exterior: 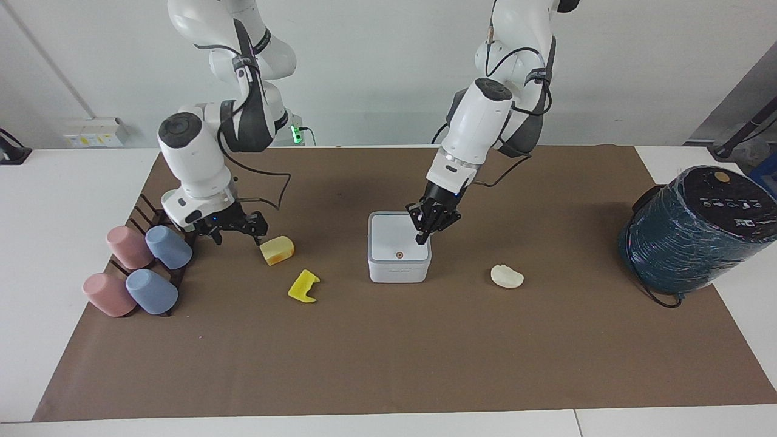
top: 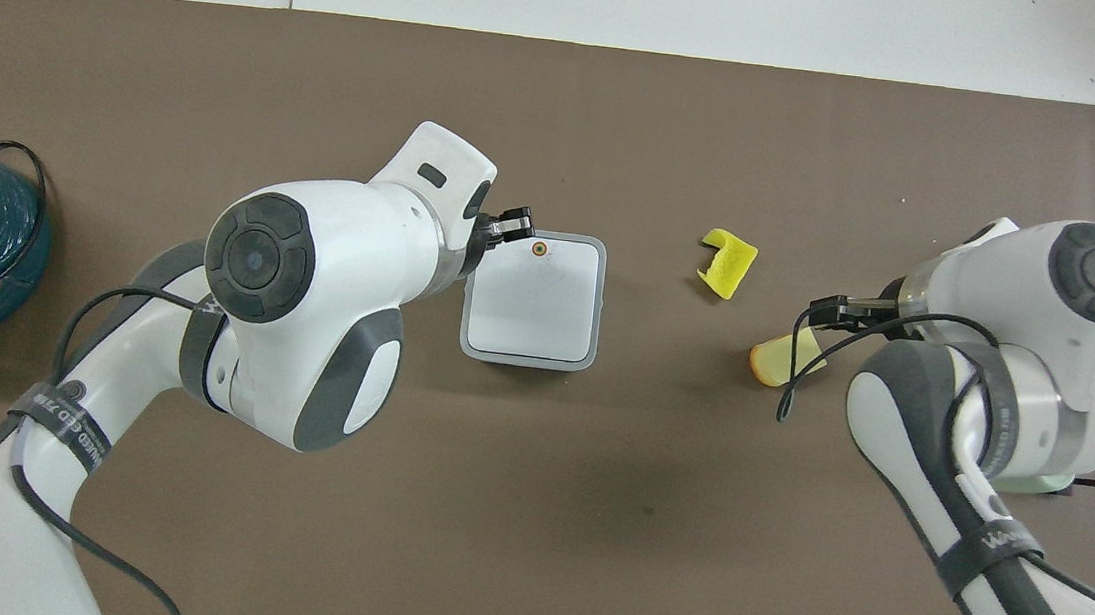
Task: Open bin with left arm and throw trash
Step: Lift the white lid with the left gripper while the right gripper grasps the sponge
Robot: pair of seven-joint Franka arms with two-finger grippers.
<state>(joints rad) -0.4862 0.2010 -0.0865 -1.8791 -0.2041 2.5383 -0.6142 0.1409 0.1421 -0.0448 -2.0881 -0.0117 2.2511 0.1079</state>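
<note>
- Step in hand, by judgement: pressing the bin [exterior: 399, 247] open with the left hand [exterior: 423, 233], lid not yet up.
- Bin on the brown mat [exterior: 388, 352] at mid-counter, lid flat and closed, orange dot [exterior: 399, 255] on the lid edge farthest from the robots.
- Left hand poised over the lid corner toward the left arm's end, tips pointing down, at or just above the lid; contact impossible to confirm. Fingers drawn close together, nothing held.
- Worth shifting the tips toward the orange dot before pushing, if that dot is the release; a press on the corner risks tilting or sliding the light box instead.
- Push straight down, gently, then lift clear so the hinged lid has room to swing.
- Right hand [exterior: 234, 227] low over the mat between the cup rack [exterior: 159, 213] and the pale yellow wedge [exterior: 277, 249], fingers spread, empty, just beside the wedge.
- Best to close on the wedge only once the lid is up, and to carry it in clear of the left arm.
- Other trash: bright yellow notched piece [exterior: 303, 286] beside the wedge, farther from the robots; cream lump [exterior: 507, 276] beside the bin toward the left arm's end.
- Teal wrapped drum [exterior: 695, 230] at the left arm's end, well apart, no part in this.
</note>
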